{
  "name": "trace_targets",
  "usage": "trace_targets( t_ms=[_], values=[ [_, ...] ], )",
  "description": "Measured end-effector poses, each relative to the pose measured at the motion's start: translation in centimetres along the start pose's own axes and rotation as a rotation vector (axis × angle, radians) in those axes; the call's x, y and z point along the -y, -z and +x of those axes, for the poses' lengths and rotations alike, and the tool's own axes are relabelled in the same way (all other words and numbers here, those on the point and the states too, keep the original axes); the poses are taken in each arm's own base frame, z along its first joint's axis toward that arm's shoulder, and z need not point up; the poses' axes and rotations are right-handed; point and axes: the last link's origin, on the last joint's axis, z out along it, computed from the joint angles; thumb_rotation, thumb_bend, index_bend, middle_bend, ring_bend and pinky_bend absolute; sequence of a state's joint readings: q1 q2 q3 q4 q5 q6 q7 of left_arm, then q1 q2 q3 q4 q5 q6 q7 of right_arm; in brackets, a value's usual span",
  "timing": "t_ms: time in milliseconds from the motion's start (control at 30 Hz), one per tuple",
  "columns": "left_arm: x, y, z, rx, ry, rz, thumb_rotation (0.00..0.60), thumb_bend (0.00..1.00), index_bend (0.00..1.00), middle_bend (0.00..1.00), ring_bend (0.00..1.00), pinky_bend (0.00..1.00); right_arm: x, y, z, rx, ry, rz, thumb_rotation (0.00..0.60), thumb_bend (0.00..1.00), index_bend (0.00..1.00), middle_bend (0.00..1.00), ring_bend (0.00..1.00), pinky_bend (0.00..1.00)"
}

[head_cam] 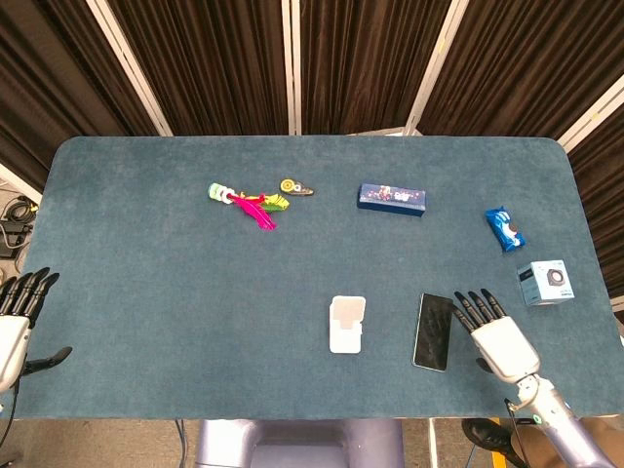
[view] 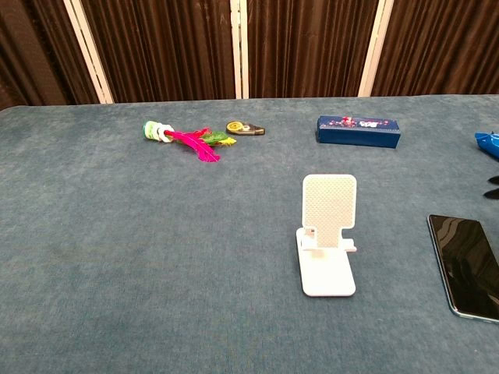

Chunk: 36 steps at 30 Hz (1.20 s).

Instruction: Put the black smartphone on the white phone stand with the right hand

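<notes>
Progress is at the reach stage, as I judge it: the right hand (head_cam: 495,339), fingers spread and holding nothing, hovers just beside the right edge of the black smartphone (head_cam: 434,331), which lies flat on the tabletop (head_cam: 146,292) a little to the right of the empty white phone stand (head_cam: 347,324), so grasping, lifting and seating the phone are all left to do. The left hand (head_cam: 18,327), fingers apart and empty, sits at the near left edge, partly cut off. In the chest view only dark fingertips (view: 493,181) of the right hand show at the frame's right edge, so whether they touch the phone is unclear.
</notes>
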<state>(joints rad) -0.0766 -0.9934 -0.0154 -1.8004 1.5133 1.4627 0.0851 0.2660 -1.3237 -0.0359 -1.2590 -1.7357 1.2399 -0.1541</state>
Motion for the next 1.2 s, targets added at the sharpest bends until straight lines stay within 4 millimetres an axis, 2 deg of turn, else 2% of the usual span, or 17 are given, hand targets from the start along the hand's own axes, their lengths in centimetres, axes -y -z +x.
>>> trace_targets(
  t_ms=[400,700,1200],
  values=[
    [0.1,-0.1,0.0,0.005,0.003,0.003,0.600,0.00,0.00,0.00,0.00,0.00,0.4,-1.8,-1.4,0.010,0.017,0.095,0.600,0.00,0.00,0.00,0.00,0.00],
    [0.2,-0.2,0.0,0.006,0.004,0.006,0.600,0.00,0.00,0.00,0.00,0.00,0.5,-2.3,-2.5,0.039,0.014,0.113,0.600,0.00,0.00,0.00,0.00,0.00],
    [0.3,-0.2,0.1,0.006,0.012,0.008,0.600,0.00,0.00,0.00,0.00,0.00,1.9,-3.6,-2.3,0.046,0.012,0.130,0.600,0.00,0.00,0.00,0.00,0.00]
  ],
)
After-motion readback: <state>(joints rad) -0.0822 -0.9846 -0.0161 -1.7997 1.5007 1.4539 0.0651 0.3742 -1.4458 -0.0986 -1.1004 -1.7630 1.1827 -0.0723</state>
